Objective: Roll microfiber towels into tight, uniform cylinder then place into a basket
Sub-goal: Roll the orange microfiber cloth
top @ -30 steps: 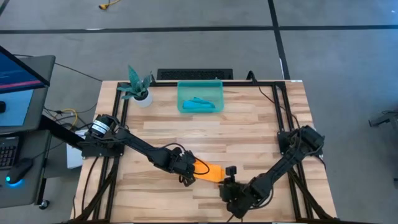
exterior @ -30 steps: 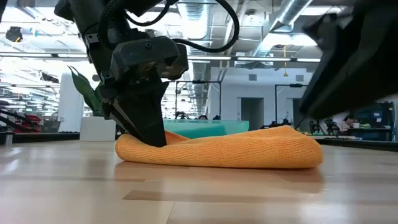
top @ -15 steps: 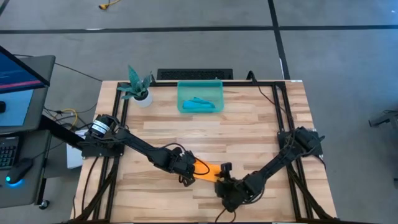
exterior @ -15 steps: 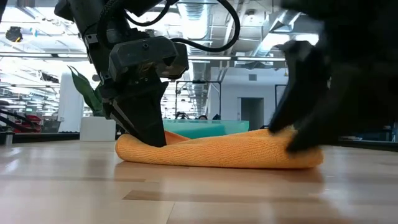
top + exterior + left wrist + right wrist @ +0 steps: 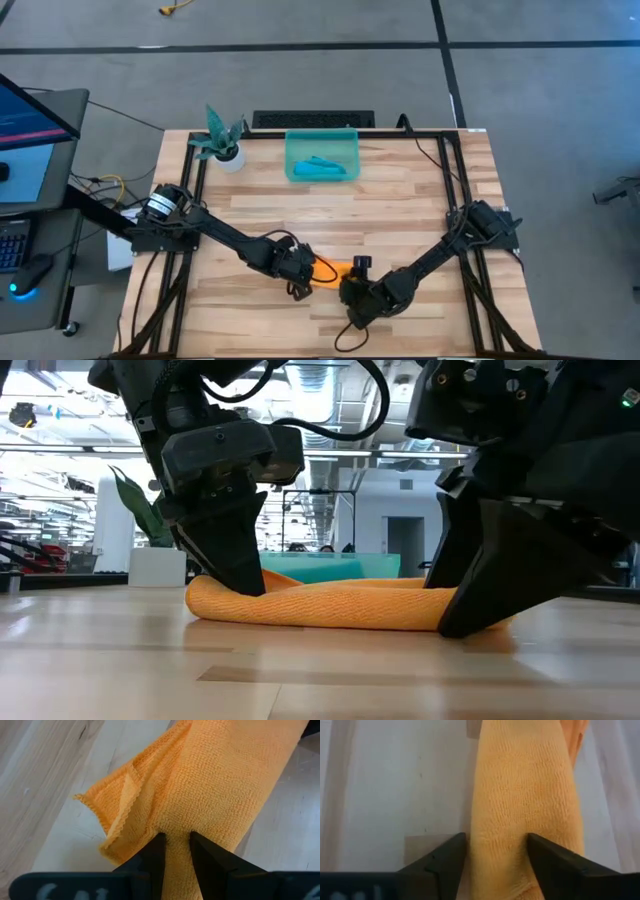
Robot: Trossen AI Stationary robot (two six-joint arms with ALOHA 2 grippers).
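The right gripper (image 5: pixel 470 622) straddles, spread wide, one end of the rolled orange towel (image 5: pixel 345 605), whose long axis runs across the surface to the left gripper (image 5: pixel 235 575) pinching the other end.

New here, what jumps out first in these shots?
The rolled orange towel near the table's front edge, with the left gripper pinching one end and the right gripper open astride the other. Behind, the teal basket at the back edge already holds a rolled blue towel.

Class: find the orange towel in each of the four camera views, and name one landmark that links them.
High: orange towel, near front edge, between both grippers.
Low: centre, on the table.
Left wrist: from bottom centre to top right.
Right wrist: centre.
Landmark: the left gripper pinching its end.
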